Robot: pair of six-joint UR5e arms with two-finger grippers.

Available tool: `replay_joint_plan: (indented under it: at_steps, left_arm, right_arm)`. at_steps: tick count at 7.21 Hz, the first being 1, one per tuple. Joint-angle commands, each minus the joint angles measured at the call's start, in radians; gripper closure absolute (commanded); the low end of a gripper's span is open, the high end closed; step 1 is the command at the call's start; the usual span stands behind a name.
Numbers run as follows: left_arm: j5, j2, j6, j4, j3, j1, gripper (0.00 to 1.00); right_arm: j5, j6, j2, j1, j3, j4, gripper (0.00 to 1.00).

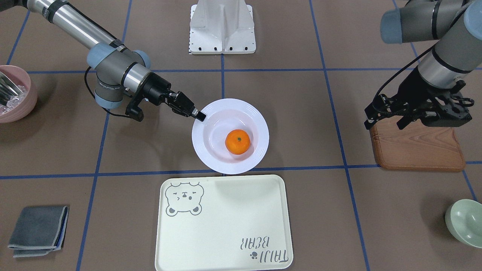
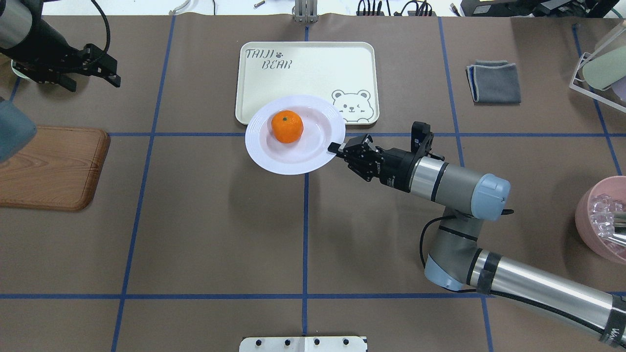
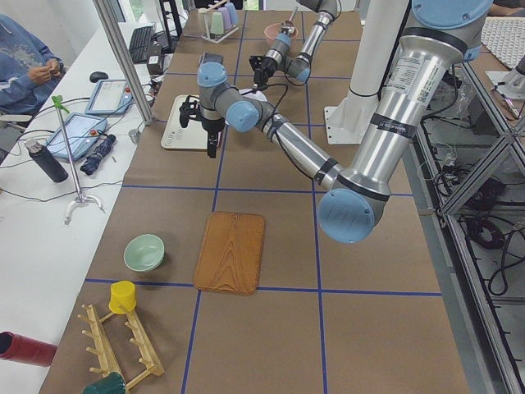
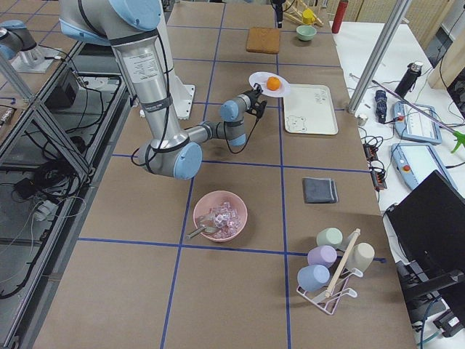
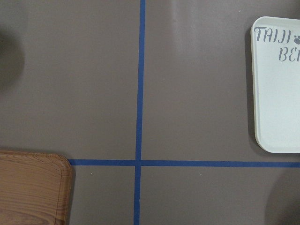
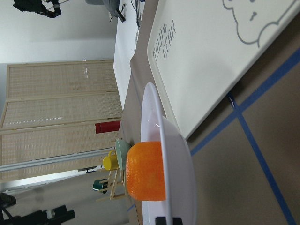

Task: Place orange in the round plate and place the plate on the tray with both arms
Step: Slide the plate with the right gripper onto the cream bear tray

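Orange [image 1: 237, 141]: lies inside the plate [image 1: 202, 150].
Plate: seems lifted, just near the tray [image 1: 226, 233].
Right tool [image 1: 199, 115]: pinched on the plate's rim.
Left tool [image 2: 110, 71]: fingers apart, holding nothing, far off over the board [image 2: 49, 166].
Advice: I think keep the plate level; one-sided hold may tip it, so the left tool should take the opposite rim.

tray [image 2: 313, 63] | "TAIJI BEAR" | right arm [image 1: 107, 86] | print blurred, perhaps a brand

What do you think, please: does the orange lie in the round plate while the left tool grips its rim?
Not quite: the right tool grips the rim, as the overhead exterior view shows; the orange does lie in the round plate.
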Motion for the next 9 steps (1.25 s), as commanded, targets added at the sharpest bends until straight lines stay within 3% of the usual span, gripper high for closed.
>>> replay_joint_plan:
  at_steps: [1,2,5,6,9]
  left_arm:
    - [0.0,-0.01,0.0,0.059,-0.034,-0.003,0.02]
    - [0.001,-0.012,0.0,0.081,-0.05,-0.004,0.02]
    - [0.001,-0.013,0.0,0.081,-0.054,-0.004,0.02]
    - [0.001,-0.013,0.0,0.081,-0.054,-0.006,0.02]
    - [0.001,-0.013,0.0,0.081,-0.056,-0.006,0.02]
  right_arm:
    - [-0.071,0.027,0.059,0.04,-0.044,-0.1,1.0]
    - [-0.136,0.05,0.126,0.04,-0.101,-0.175,1.0]
    - [-0.182,0.127,0.194,0.054,-0.195,-0.333,1.0]
    - [-0.227,0.218,0.206,0.054,-0.23,-0.343,1.0]
    - [-0.245,0.246,0.258,0.051,-0.29,-0.357,1.0]
